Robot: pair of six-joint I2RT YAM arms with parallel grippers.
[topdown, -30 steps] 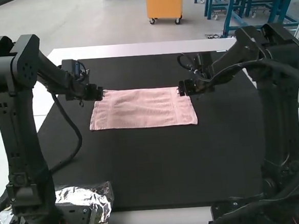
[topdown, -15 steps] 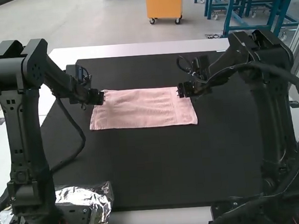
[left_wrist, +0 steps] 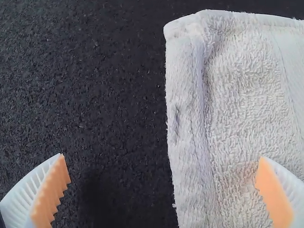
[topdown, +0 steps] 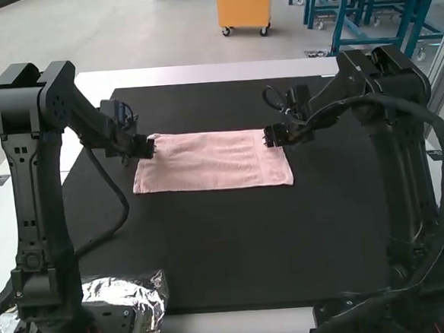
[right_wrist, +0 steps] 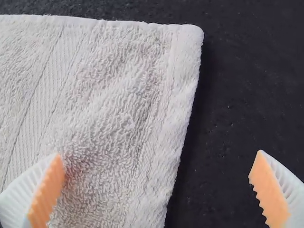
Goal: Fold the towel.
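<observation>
L gripper (left_wrist: 161, 156) & R gripper (right_wrist: 159, 152) have both dropped a touch toward the pink terry towel (topdown: 214, 161) over the last sec, w/ L arm (topdown: 28, 203) & R arm (topdown: 406, 184) reshaping behind them. Towel hasn't shifted, so this looks like final lineup for a two-handed grab, not the fold itself; prob. little or nothing of this fold done.

Towel lies flat on the black mat (topdown: 227, 246), long way L–R, w/ a few soft ripples; can't tell if it's already doubled. L gripper is at its far-L corner, R gripper at its far-R corner, near edge free.

Both grippers wide open, nothing held. On each, one finger is over the cloth, the other out over bare mat past the short side, so the L & R hems run btwn the fingers. Can't tell if any tip touches cloth yet.

Next, prob.: lower a bit more, close on both hems together, lift & bring far edge over near. Risk: tips too high, pinch misses, or one corner slips & fold goes skew.
</observation>
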